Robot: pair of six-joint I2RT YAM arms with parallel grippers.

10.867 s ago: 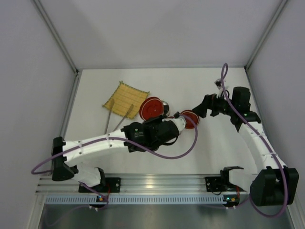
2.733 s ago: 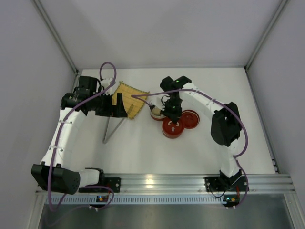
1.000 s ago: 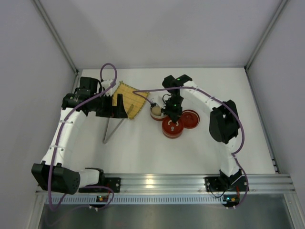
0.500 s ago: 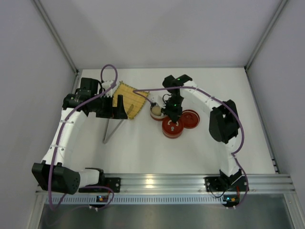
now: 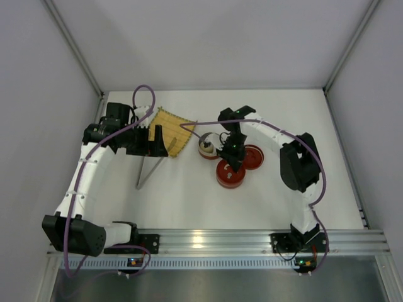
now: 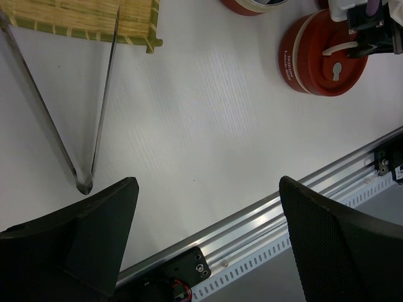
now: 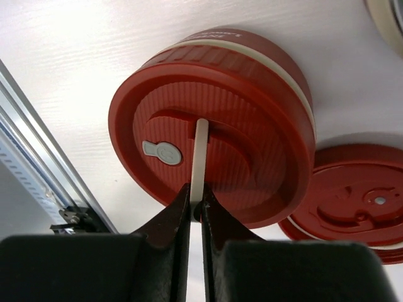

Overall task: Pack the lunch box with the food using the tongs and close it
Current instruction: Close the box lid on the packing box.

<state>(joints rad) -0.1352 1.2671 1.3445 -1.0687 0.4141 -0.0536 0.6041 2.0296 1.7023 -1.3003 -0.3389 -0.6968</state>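
Observation:
A red round lunch box [image 5: 230, 175] with a ribbed lid sits at mid table. My right gripper [image 5: 233, 161] is shut on its thin white handle strap [image 7: 200, 157], fingers [image 7: 170, 220] pinching it from both sides over the lid [image 7: 211, 119]. An open lunch box bowl [image 5: 206, 148] stands just left, with a pale piece of food in it. The silver tongs [image 5: 148, 168] lie with their arms reaching onto the yellow mat [image 5: 169, 131]. My left gripper [image 5: 157, 141] hovers open above the tongs [image 6: 104, 107], holding nothing.
A second red lid [image 5: 254, 157] lies flat to the right of the lunch box and shows too in the right wrist view [image 7: 352, 201]. The aluminium rail [image 5: 208, 242] runs along the near edge. Grey walls enclose the table on three sides.
The right gripper has shifted toward the near edge, dragging the red lunch box a little that way by its strap. The left arm has moved over to the tongs.

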